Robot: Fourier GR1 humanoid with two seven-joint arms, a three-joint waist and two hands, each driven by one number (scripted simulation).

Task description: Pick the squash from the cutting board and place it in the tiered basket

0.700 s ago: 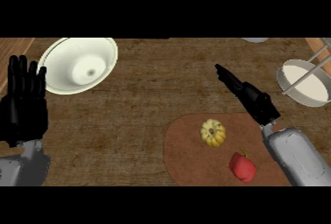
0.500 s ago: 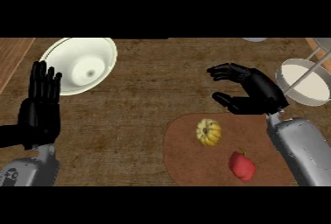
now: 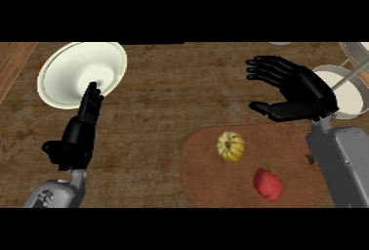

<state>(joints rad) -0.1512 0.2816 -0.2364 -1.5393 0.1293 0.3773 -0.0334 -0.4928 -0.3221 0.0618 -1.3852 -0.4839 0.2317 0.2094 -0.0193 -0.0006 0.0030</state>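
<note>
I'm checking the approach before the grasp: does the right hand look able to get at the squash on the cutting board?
Probably yes. The right hand is open just beyond the cutting board, nothing lies between it and the squash, and the red pepper sits nearer the robot, out of the way.

A dark brown wooden counter (image 3: 180, 97) with a mottled, grainy surface is filling nearly the whole head view. At the far left a lighter strip of wood (image 3: 13, 63) with straight planks is running diagonally along the counter's edge. Light is falling evenly over the surface, casting only soft shadows. No wall or window is showing from this steep downward angle.
</note>
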